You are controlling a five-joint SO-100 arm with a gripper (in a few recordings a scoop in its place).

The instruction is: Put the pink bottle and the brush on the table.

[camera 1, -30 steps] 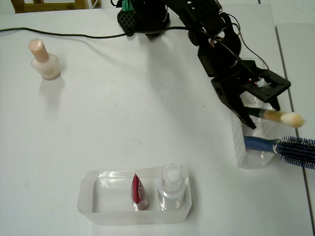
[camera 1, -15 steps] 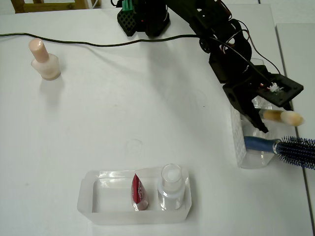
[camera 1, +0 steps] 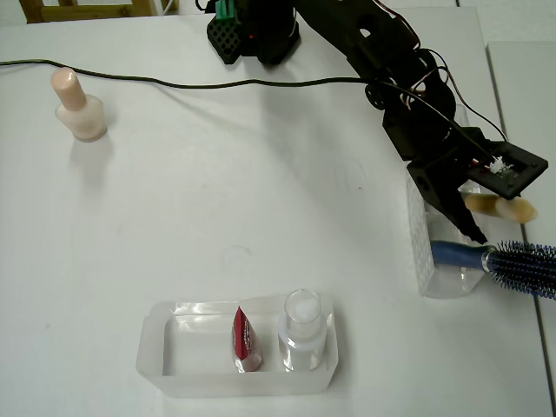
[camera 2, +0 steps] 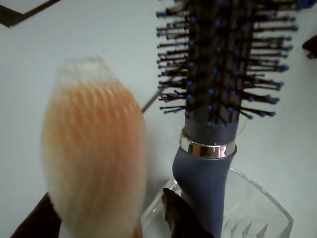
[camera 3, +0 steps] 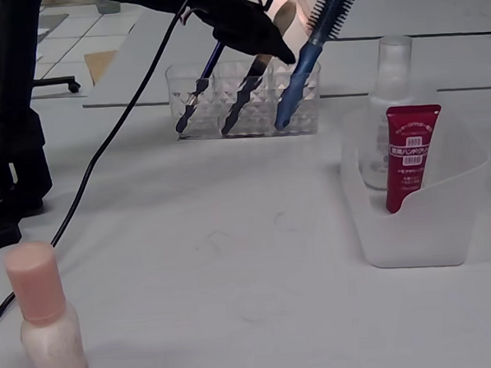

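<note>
Over the clear holder (camera 1: pixel 426 261) at the right edge of the overhead view, our gripper (camera 1: pixel 465 221) reaches down beside the brush (camera 1: pixel 497 207); we cannot tell whether it grips it. We judge the brush leans there for storage, next to the blue hairbrush (camera 1: pixel 508 261). Its tan bristle head fades to white. We see the pink bottle (camera 1: pixel 78 106) already upright on the bench (camera 1: pixel 217 200), far left.

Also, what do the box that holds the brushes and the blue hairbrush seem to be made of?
The box looks like clear hard plastic: you see the handles through it, and its wall has a moulded diamond pattern. The blue hairbrush seems plastic too, with a matt blue-grey handle, a shiny metal-like ring and stiff dark bristles with blue ball tips. The ring may be only plated.
</note>
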